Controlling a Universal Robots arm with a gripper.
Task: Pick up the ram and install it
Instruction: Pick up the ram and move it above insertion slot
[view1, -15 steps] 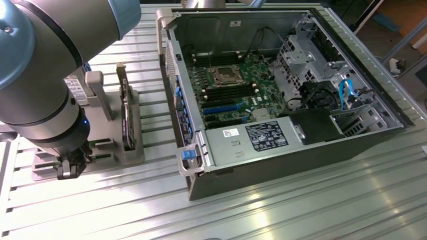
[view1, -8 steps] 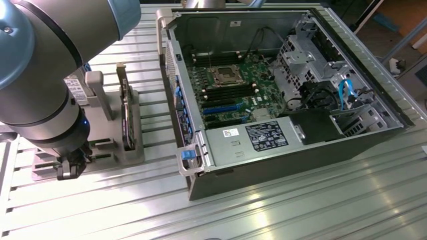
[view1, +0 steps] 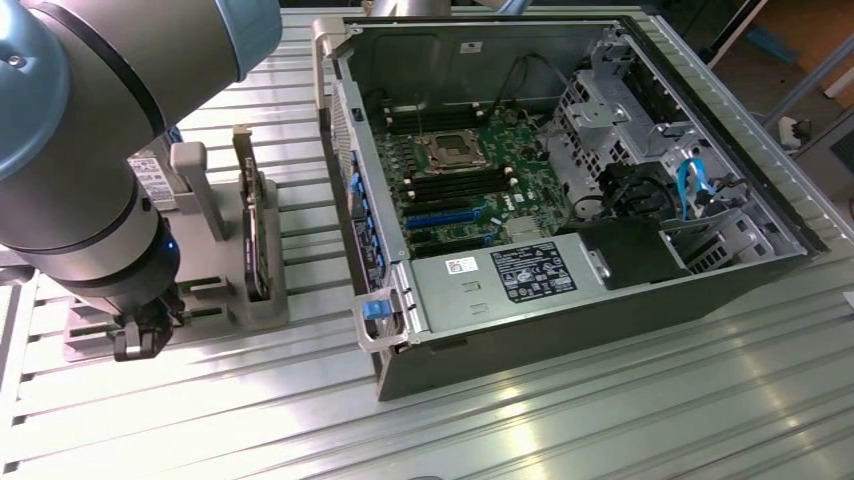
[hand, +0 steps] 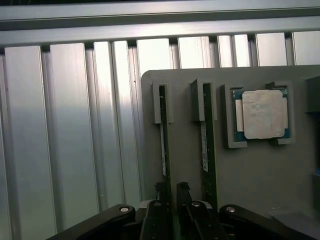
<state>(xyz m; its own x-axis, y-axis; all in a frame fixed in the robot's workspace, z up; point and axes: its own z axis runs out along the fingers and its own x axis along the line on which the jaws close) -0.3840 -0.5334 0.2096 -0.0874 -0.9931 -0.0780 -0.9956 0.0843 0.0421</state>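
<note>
Counted two long, thin green circuit sticks, both on edge in slots of the grey plastic holder tray (hand: 250, 170). The ram (hand: 163, 145) sat in the slot nearest the tray's edge, with a second ram stick (hand: 205, 145) just beside it. One silver square processor chip (hand: 261, 114) lay in the tray's pocket beyond them. One open black computer case (view1: 587, 200) lay beside the tray. My gripper (hand: 171, 192) hung low over the tray in line with the ram, fingers narrowly parted and pinching nothing that I could make out.
</note>
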